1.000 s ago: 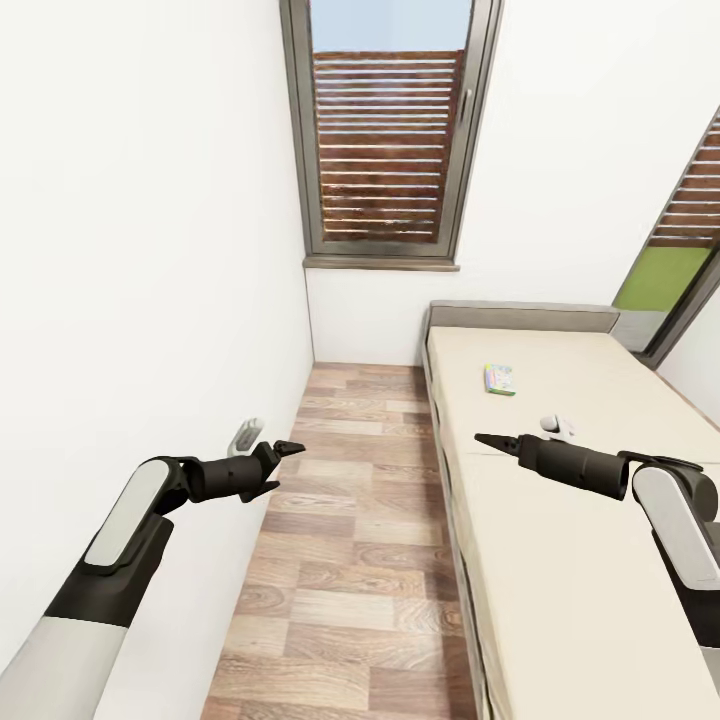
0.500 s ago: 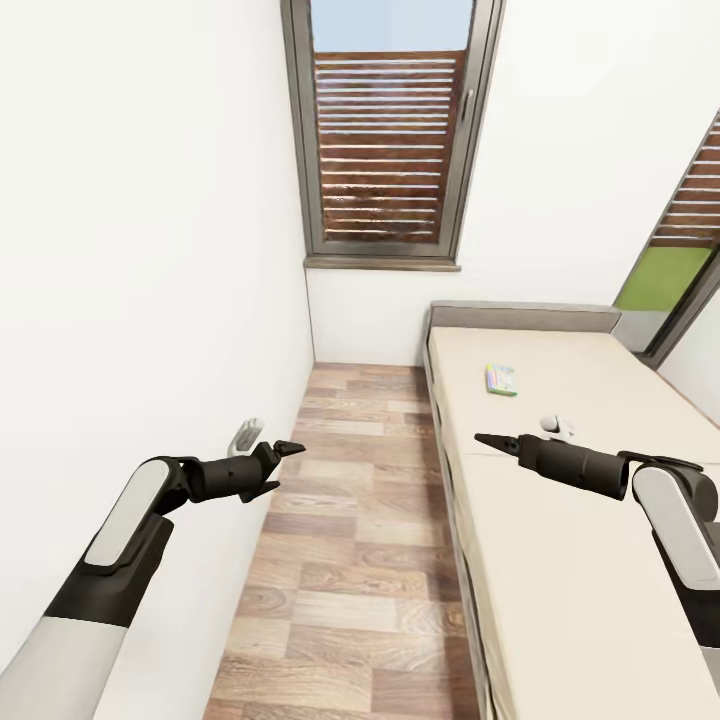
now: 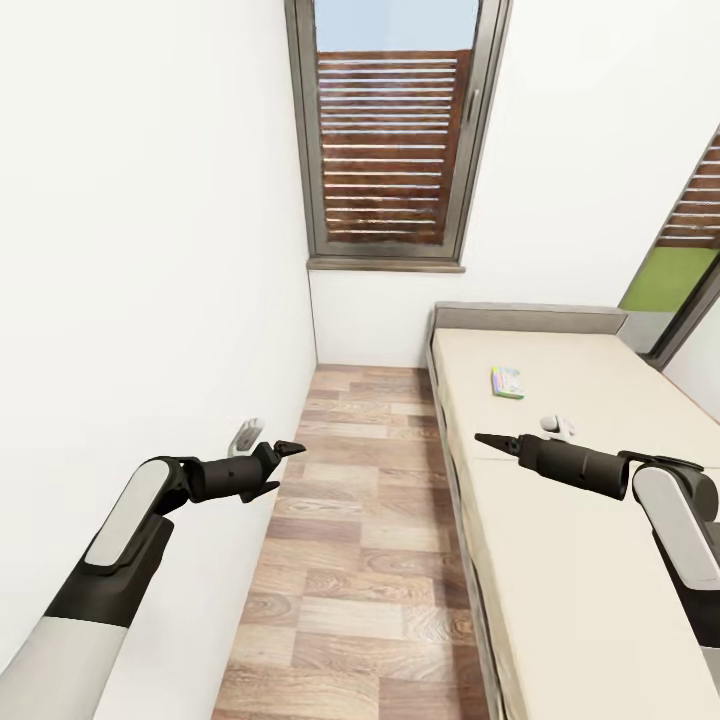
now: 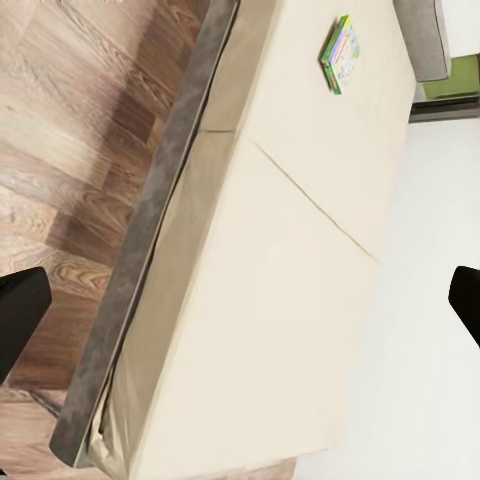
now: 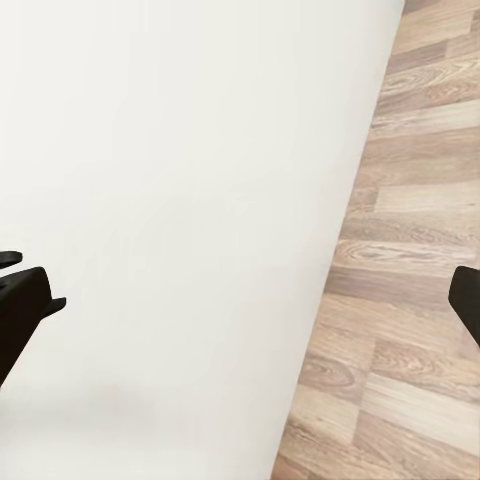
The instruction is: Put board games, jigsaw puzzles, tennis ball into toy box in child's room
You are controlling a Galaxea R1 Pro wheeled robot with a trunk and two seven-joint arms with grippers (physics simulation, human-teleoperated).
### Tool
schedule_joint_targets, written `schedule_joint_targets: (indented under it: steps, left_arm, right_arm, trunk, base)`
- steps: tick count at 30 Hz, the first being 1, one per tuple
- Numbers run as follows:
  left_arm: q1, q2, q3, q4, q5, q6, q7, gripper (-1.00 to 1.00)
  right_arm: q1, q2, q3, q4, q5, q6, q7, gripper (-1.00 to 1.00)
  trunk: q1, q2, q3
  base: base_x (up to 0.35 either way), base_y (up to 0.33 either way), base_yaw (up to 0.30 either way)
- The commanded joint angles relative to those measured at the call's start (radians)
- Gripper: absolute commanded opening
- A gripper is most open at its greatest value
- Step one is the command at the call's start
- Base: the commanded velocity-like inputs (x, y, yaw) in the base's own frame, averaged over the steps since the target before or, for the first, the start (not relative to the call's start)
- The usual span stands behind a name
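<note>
Board game (image 3: 507, 381) flat on bed (image 3: 590, 540) near headboard, print too small to read. Left claw (image 3: 277, 452) and right claw (image 3: 490, 441) spread, empty. View shifted slightly since 0.5 s ago; arms same pose.

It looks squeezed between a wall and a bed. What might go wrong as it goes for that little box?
The left gripper hangs close to the white wall, so turning could scrape it. The board game lies far up the bed, beyond the right gripper; leaning for it may bump the bed frame.
</note>
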Motion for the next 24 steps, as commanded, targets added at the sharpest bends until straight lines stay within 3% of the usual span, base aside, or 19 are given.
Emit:
schedule_joint_targets:
  steps: [1, 24]
  left_arm:
    - [-0.001, 0.001, -0.001, -0.001, 0.01, -0.001, 0.01, 1.0]
    - [-0.001, -0.001, -0.007, -0.001, 0.01, -0.001, 0.011, 1.0]
  right_arm:
    - [-0.001, 0.0, -0.001, 0.0, 0.009, 0.004, 0.01, 1.0]
    - [-0.001, 0.001, -0.001, 0.002, 0.008, 0.004, 0.011, 1.0]
  trunk:
    - [0.001, -0.002, -0.002]
    - [0.001, -0.002, -0.002]
  base:
    - [0.018, 0.019, 0.0]
    - [0.005, 0.05, 0.0]
